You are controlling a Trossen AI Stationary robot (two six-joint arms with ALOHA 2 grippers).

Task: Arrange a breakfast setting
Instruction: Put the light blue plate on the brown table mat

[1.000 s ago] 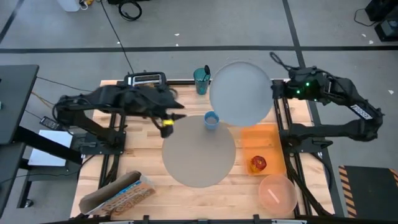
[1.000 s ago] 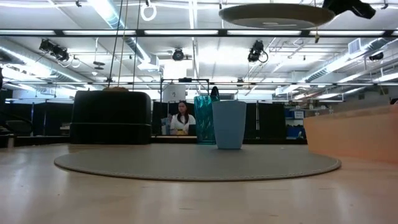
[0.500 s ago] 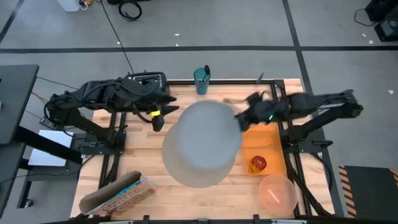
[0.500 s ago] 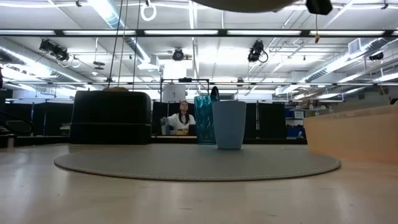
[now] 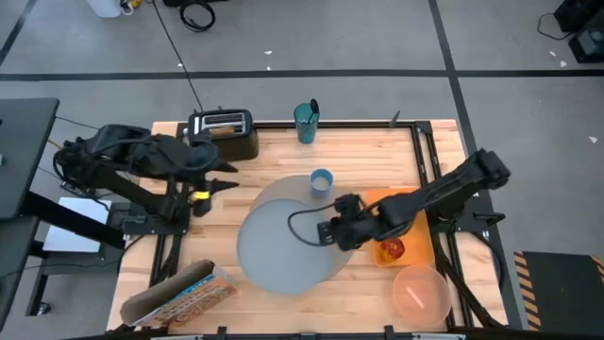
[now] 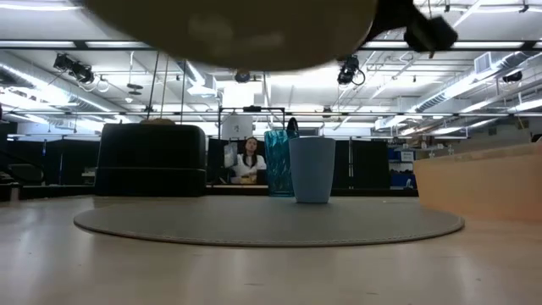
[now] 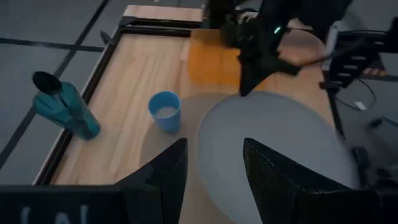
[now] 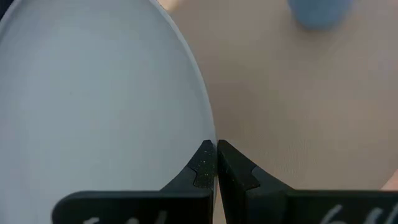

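The right gripper (image 5: 330, 232) pinches the rim of a smooth, round grey plate (image 5: 280, 244), held above the large round grey-beige placemat (image 6: 271, 222). The left gripper (image 5: 215, 186) waits near the black toaster (image 5: 223, 133), fingers apart and empty.

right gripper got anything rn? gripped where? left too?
The right gripper is shut on the grey plate, pinching its rim at the edge, above the placemat. The left gripper holds nothing, jaws apart.
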